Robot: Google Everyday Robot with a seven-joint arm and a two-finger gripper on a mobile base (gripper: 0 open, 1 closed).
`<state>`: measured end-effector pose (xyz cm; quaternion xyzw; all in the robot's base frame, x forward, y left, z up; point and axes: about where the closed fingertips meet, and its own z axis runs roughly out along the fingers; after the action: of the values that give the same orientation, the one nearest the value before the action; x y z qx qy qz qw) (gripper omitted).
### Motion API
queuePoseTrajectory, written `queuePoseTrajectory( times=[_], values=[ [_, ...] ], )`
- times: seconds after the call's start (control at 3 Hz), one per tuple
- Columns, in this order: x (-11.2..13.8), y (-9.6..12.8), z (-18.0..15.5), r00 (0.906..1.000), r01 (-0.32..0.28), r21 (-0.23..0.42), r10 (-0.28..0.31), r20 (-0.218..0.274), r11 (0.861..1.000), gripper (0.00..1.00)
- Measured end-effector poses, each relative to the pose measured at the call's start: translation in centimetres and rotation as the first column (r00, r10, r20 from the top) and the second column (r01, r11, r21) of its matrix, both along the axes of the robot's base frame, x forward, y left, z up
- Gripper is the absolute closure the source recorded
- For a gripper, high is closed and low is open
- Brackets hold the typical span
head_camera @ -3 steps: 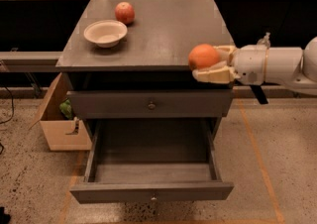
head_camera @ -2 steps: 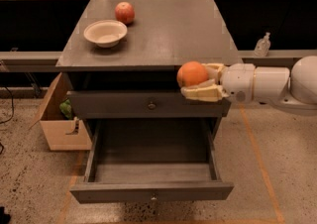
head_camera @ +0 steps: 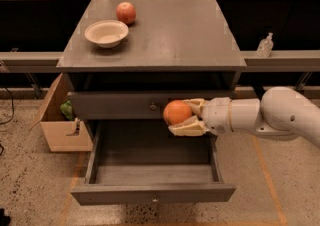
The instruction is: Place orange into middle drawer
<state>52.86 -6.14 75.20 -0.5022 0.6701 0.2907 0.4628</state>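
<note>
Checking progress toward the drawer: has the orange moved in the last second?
Yes. Held in the gripper, the orange has gone left and down, from the tabletop's right edge to the upper drawer front, above the open middle drawer.

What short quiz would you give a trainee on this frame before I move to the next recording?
1. True or false: the hand, reaching in from the right, holds the orange over the open drawer.
2. Which thing lies on the cabinet top near the bowl? A) apple B) banana C) cup
3. Fill in: the upper drawer is ____.
Key: 1 true; 2 A; 3 shut.
</note>
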Motion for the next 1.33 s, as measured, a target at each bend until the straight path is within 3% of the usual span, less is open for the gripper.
queuePoseTrajectory(
  times=[0.33, 0.67, 1.0, 1.33],
  values=[
    [-0.4, -0.9, -5.2, 0.9997, -0.023, -0.135, 0.022, -0.012, 0.991, 1.00],
    [-0.4, -0.9, -5.2, 0.9997, -0.024, -0.135, 0.022, -0.012, 0.991, 1.00],
    [-0.9, -0.8, -10.5, 0.9965, -0.063, -0.168, 0.053, -0.064, 0.984, 1.00],
    [-0.8, -0.2, -16.3, 0.9888, -0.135, -0.235, 0.116, -0.094, 0.962, 1.00]
  ],
)
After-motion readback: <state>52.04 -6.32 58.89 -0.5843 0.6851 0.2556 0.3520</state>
